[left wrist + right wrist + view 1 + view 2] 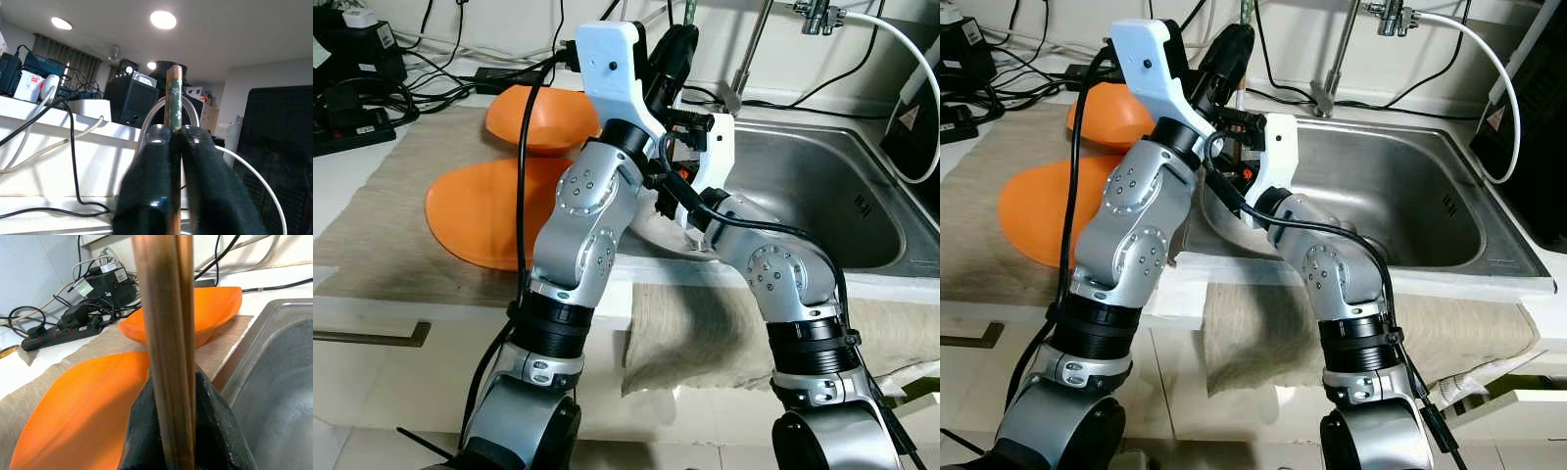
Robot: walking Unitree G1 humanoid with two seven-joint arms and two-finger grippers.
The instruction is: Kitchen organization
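Left wrist view: left pincer [172,142] is clamped on a green-patterned wooden chopstick [173,100]. Right pincer [171,396] grips plain brown wooden chopsticks [164,333], above the steel sink's [822,186] 9 o'clock edge, orange bowls [543,117] beyond.

Both silver arms bend inward, wrists meeting above the sink's left edge. Left end effector [172,147] points upward, fingers clamped. Right end effector [171,396] likewise grips tight.

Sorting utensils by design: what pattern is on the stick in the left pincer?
Green band with small white flowers on the wooden stick, clearest in the left wrist view.
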